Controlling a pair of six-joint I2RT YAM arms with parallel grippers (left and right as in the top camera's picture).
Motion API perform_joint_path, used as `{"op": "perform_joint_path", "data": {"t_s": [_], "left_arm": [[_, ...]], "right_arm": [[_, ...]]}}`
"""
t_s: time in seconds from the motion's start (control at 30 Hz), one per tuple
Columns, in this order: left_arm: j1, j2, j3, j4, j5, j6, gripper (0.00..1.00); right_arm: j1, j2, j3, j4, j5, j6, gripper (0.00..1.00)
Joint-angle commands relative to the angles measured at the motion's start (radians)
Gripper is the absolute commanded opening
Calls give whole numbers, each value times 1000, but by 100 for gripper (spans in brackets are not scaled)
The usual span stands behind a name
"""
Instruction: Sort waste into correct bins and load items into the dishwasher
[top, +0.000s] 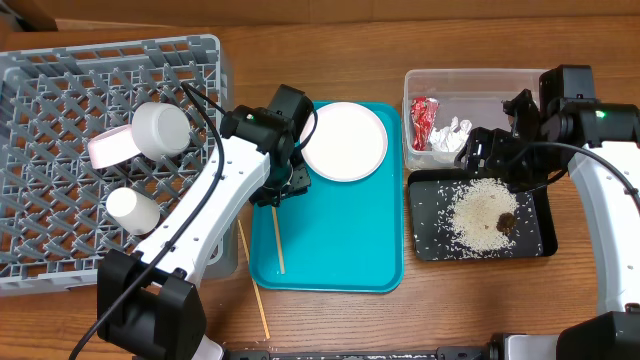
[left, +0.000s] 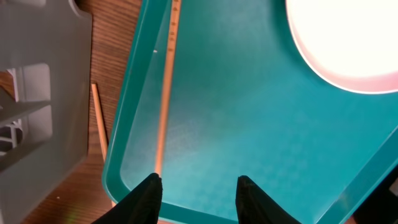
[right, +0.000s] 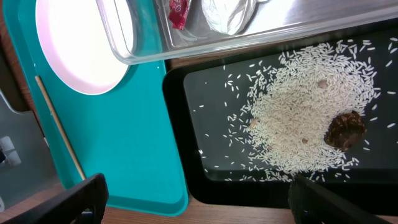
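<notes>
Wooden surface carried the grey rack left of the teal tray, one chopstick just outside the tray's left wall, its twin just inside. Left fingers hovered spread and empty over the twin; they likely needed to straddle it squarely before pinching. Right of the tray, right fingers hung wide apart, empty.

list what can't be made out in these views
Overhead: the tips of the left end effector and the upper end of the tray chopstick are under the arm's own wrist.
Overhead: the pink bowl is partly covered by the white bowl.
Left wrist: the plate is cut by the top and right edges and washed out by glare.
Right wrist: the wrapper and tissue are cut by the top edge.
</notes>
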Motion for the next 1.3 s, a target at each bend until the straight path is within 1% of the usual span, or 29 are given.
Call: {"op": "perform_joint_path", "data": {"t_s": [0.0, 0.03, 0.1, 0.27, 0.5, 0.6, 0.7, 0.83, 0.9, 0.97, 1.03, 1.07, 1.13, 1.27], "left_arm": [[-3, 13, -87, 40, -11, -72, 40], [-3, 13, -105, 53, -10, -76, 40], [-3, 13, -199, 127, -2, -76, 39], [-1, 13, -330, 245, 0, -75, 40], [-1, 13, -407, 317, -16, -72, 40], [-1, 13, -435, 351, -15, -67, 41], [-1, 13, -472, 397, -15, -59, 46], [-1, 13, -501, 430, -13, -48, 46], [-1, 13, -518, 447, -11, -38, 43], [-1, 13, -525, 451, -11, -38, 36], [-1, 13, -527, 451, -11, -36, 24], [-1, 13, -527, 451, -11, -32, 16], [-1, 13, -526, 450, -7, -32, 4], [0, 11, -508, 430, -12, -28, 4]], "right_arm": [[1, -28, 26, 2, 2, -6, 95], [1, -28, 26, 2, 2, -6, 95], [1, -28, 26, 2, 2, -6, 95], [1, -28, 26, 2, 2, -6, 95], [1, -28, 26, -2, 2, -6, 94], [1, -28, 26, -3, 2, -6, 94], [1, -28, 26, -6, 2, -6, 95], [1, -28, 26, -6, 2, -6, 94], [1, -28, 26, -9, 2, -6, 94], [1, -28, 26, -11, 2, -6, 94], [1, -28, 26, -12, 2, -6, 94], [1, -28, 26, -12, 2, -6, 94], [1, -28, 26, -13, 2, -6, 94], [1, -28, 26, -13, 2, -6, 94]]}}
